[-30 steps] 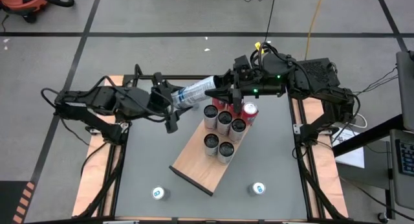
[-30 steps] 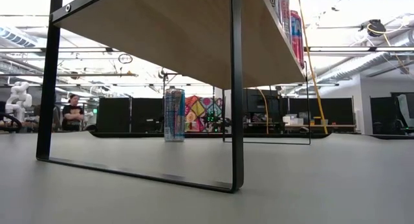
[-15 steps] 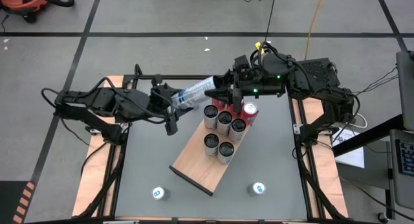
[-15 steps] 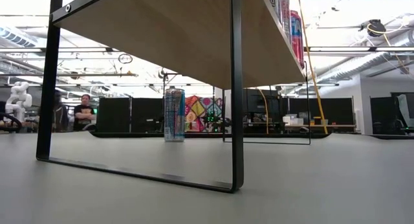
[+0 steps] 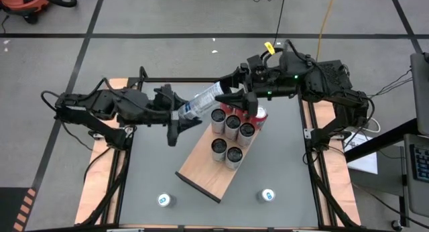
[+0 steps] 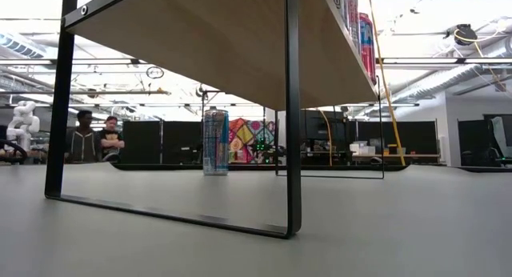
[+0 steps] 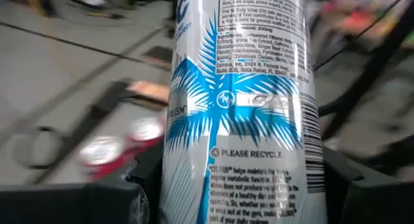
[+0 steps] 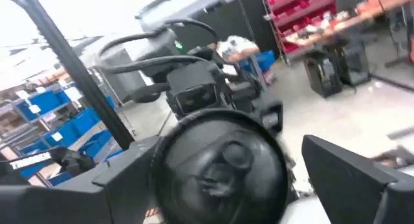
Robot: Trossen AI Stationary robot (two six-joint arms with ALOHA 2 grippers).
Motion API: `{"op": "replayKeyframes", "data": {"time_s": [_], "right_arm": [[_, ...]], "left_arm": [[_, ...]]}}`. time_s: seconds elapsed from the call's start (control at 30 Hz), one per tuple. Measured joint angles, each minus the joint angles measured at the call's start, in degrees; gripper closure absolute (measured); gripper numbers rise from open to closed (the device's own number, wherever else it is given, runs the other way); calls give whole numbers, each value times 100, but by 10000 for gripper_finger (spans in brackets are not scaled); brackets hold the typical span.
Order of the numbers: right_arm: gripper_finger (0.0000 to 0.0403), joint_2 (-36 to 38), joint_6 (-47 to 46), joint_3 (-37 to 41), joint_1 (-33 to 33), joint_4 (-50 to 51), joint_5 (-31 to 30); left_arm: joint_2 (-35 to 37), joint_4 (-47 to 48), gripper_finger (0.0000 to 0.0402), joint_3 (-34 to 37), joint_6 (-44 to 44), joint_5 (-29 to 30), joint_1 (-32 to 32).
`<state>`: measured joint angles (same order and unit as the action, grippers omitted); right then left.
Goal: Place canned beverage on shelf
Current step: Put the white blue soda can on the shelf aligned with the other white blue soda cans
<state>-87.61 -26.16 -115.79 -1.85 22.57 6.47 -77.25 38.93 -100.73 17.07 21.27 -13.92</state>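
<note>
A slim white can with a blue palm print (image 5: 203, 101) is held in the air beside the far left corner of the shelf (image 5: 201, 173), a light-brown board. My left gripper (image 5: 181, 114) is shut on the can's left end. My right gripper (image 5: 236, 85) stands open, with one finger on either side of the can's other end (image 8: 220, 166) and a gap showing beside it. Several cans (image 5: 232, 131) stand upright on the shelf's far half. My left gripper pinches the can's lower body (image 7: 236, 185) between its two fingers, near the can's left end. The fingers come from the table's left and lie along the can. The can is lifted clear and lies close to level, its free end toward the far right.
Two more cans stand on the grey tabletop near its front edge (image 5: 165, 200) (image 5: 267, 195); one of them shows in the low view (image 6: 214, 142). The shelf stands raised on black frames (image 6: 293, 117). People stand in the room behind (image 6: 96, 139).
My right gripper has opened, and its fingers have spread away from the can's far end. My left gripper has rolled at the wrist with the can, which stays in the air in its hold.
</note>
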Motion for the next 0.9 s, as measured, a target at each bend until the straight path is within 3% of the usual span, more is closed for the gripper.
{"op": "replayKeyframes", "data": {"time_s": [0.3,0.47,0.73,0.9], "right_arm": [[53,165,630,-4,-74,-1236,853],[53,165,813,-4,-72,-1600,888],[53,82,1096,2,-72,-1996,905],[53,-104,1208,4,-70,-2438,1481]], "left_arm": [[65,-1354,157,0,722,-1548,224],[59,-2062,157,0,912,-2431,436],[-23,-2654,157,-9,1572,-3808,928],[-218,-2758,157,-11,1837,-4393,1100]]}}
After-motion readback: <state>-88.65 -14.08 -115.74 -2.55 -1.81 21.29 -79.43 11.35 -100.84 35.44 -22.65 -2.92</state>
